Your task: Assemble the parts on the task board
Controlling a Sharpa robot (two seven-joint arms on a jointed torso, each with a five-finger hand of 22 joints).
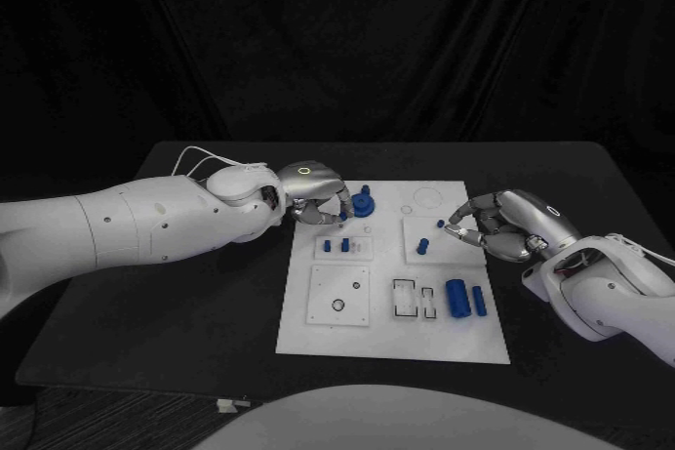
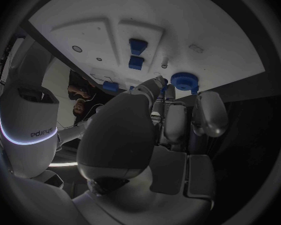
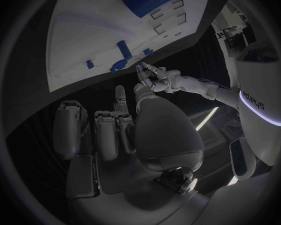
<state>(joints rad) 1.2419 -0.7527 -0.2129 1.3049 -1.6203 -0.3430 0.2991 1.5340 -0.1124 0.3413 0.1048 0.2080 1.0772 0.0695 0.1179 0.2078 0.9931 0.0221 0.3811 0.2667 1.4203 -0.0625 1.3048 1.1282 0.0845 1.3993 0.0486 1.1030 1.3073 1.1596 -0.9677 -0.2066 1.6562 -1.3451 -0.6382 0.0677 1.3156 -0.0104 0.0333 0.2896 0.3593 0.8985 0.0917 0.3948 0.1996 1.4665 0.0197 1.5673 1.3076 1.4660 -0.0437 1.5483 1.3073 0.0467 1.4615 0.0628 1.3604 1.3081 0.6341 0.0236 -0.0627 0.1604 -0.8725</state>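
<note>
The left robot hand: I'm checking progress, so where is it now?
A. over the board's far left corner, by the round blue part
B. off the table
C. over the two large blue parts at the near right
A: the left robot hand sits at the task board's far left corner, beside the round blue part.

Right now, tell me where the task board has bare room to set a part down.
The task board is bare along its near edge, below the large blue cylinder, and at its far right corner. It is crowded between the left hand and right hand.
</note>
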